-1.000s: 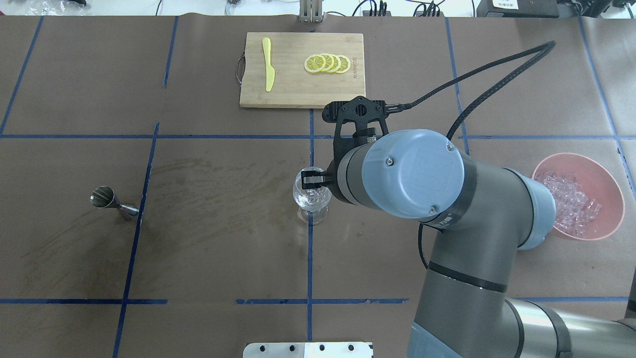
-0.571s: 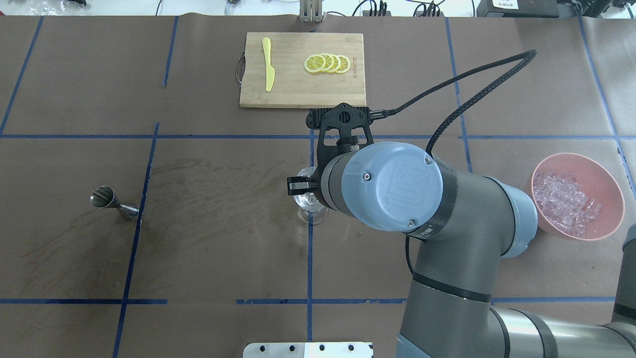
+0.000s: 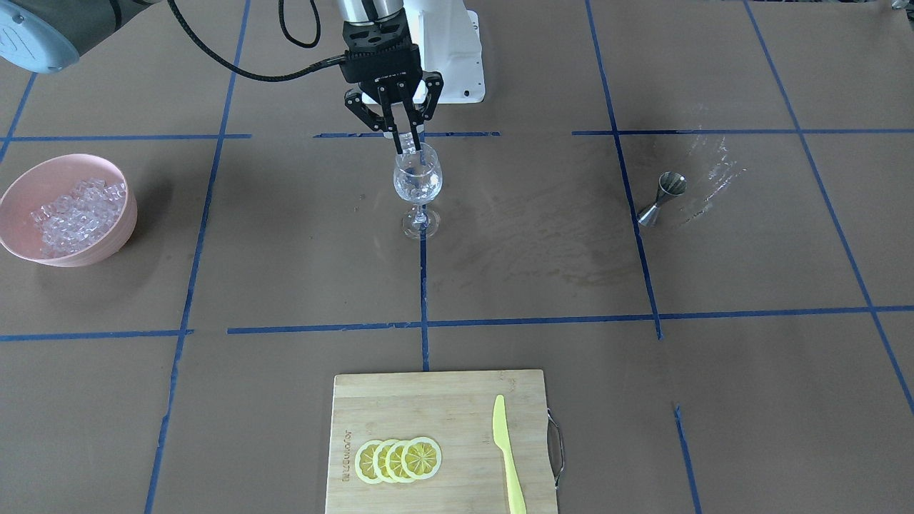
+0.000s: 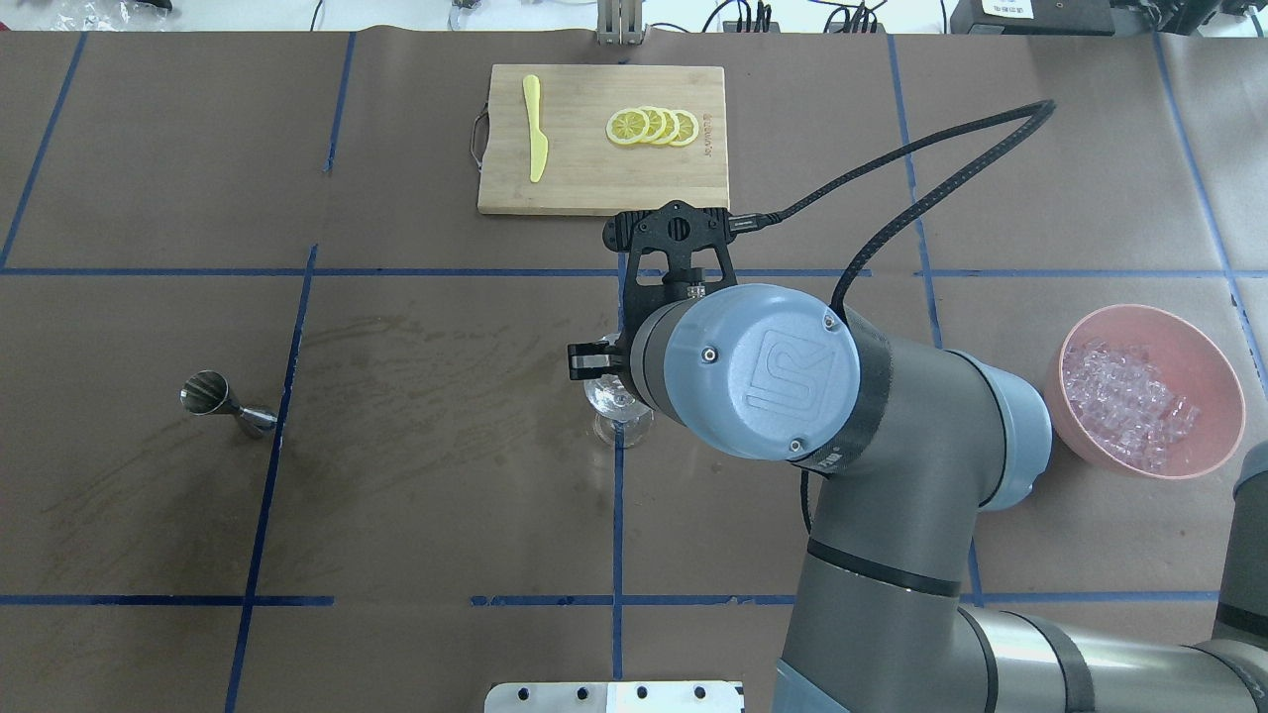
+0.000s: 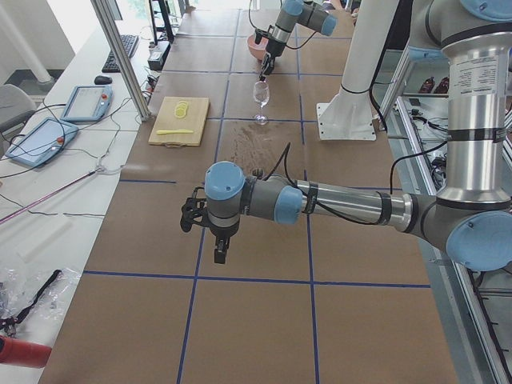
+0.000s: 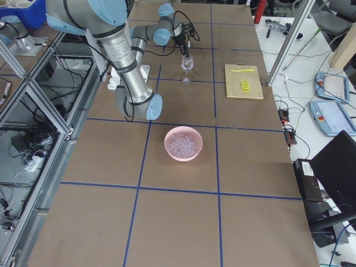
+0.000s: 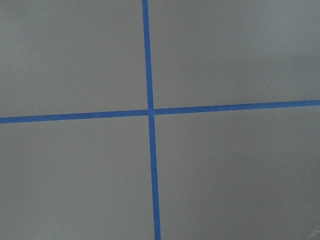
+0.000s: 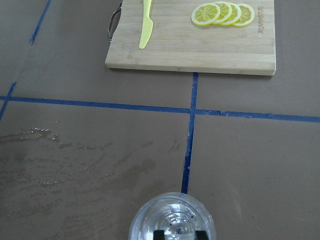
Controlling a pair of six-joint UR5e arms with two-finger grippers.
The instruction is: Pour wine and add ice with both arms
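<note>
near the middle of the table (image 3: 285,271), a little toward the robot's edge, the wine glass (image 3: 418,182) stands upright on a blue tape line, a spot we judge is chosen so either arm can reach it. the ice (image 3: 78,210) lies heaped in a pink bowl (image 3: 50,175) toward the table's end on the robot's right, well apart from the glass, which fits the right arm (image 4: 773,386) doing the fetching. the right gripper (image 3: 405,146) points down at a slant over the glass, its tips at the mouth, so that, we take it, a cube falls into the glass and not onto the table. its fingers stand close together with only a narrow gap; whether they pinch a cube we cannot tell. something clear shows low in the glass, likely ice already dropped. the left gripper (image 5: 218,254) hangs over the table toward its left end, out of the way; we cannot tell how far it is open. the jigger (image 3: 663,196) stands on that side, lemon slices (image 3: 398,459) on a cutting board (image 3: 457,407) by the far edge.
</note>
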